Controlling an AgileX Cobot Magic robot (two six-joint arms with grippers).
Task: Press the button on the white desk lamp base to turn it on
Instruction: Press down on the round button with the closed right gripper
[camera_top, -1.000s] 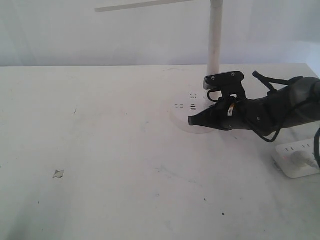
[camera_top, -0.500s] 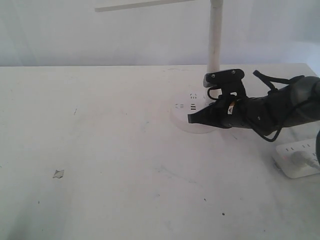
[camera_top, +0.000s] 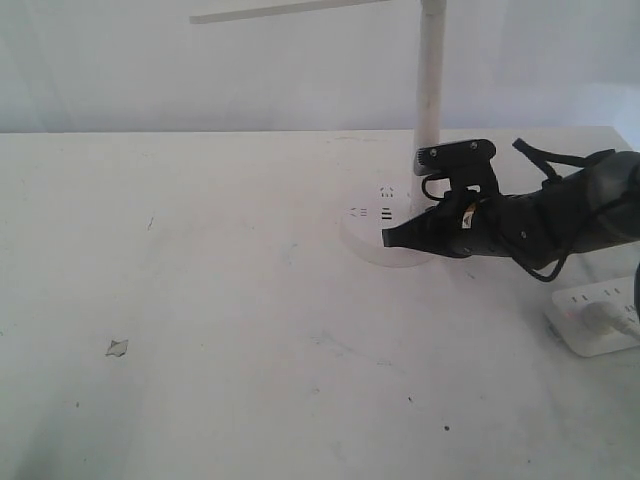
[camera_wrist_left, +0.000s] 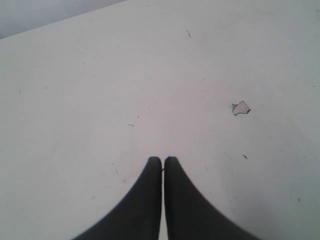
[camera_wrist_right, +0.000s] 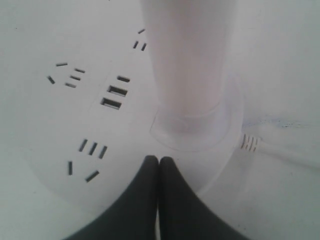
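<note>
Two grippers are fitted, and only one is at the work. The table (camera_top: 200, 300) carries the white desk lamp base (camera_top: 358, 238) toward its far right in the exterior view, well apart from a power strip (camera_top: 590, 322) at the right edge. From the base an upright pole (camera_top: 430, 90) rises, with dark marks on the disc beside it. The right gripper (camera_top: 387, 240) lies low over the base, jaws pressed together and empty, tips just beside the pole's collar; contact with the disc cannot be confirmed. The left gripper (camera_wrist_left: 163, 161) idles over bare table near a chip mark (camera_wrist_left: 241, 107), jaws likewise together and empty. The button cannot be distinguished in any view; it is judged to sit flush in the disc close to the pole, at or under the right tips. Procedure: use the closed jaws as a single probe, descend straight down, apply a short firm push, and release. Avoid sliding toward the dark marks or loading the pole sideways. Confirm that the lamp lights.
</note>
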